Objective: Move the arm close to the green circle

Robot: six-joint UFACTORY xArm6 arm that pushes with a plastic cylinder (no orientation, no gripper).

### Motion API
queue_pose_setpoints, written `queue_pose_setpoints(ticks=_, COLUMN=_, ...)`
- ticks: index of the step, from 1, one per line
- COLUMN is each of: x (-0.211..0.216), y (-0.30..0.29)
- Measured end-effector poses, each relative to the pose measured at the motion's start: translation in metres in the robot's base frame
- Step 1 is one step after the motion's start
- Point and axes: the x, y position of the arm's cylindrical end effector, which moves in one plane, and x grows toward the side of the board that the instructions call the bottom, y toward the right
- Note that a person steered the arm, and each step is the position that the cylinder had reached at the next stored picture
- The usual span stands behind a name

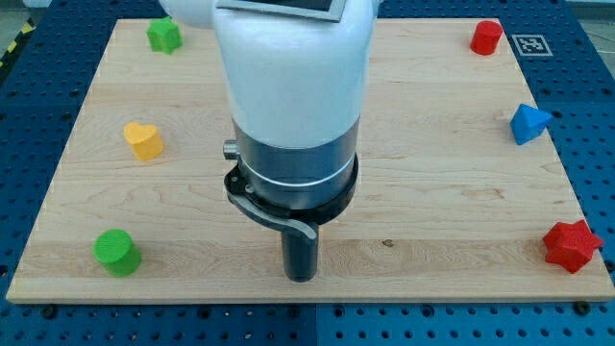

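The green circle [117, 252] is a short green cylinder at the view's bottom left of the wooden board [442, 173]. My tip [302, 278] is the lower end of the dark rod under the white and grey arm, near the board's bottom edge at mid-width. The tip stands well to the right of the green circle, at about the same height in the view, not touching any block.
A green star-like block [164, 35] is at top left, a yellow heart [143, 140] at left, a red cylinder [486, 37] at top right, a blue triangle-like block [528, 123] at right, a red star [570, 246] at bottom right.
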Motion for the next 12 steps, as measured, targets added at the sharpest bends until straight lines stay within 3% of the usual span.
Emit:
queue_pose_setpoints(ticks=3, x=0.005, y=0.000)
queue_pose_setpoints(ticks=12, x=0.015, y=-0.075)
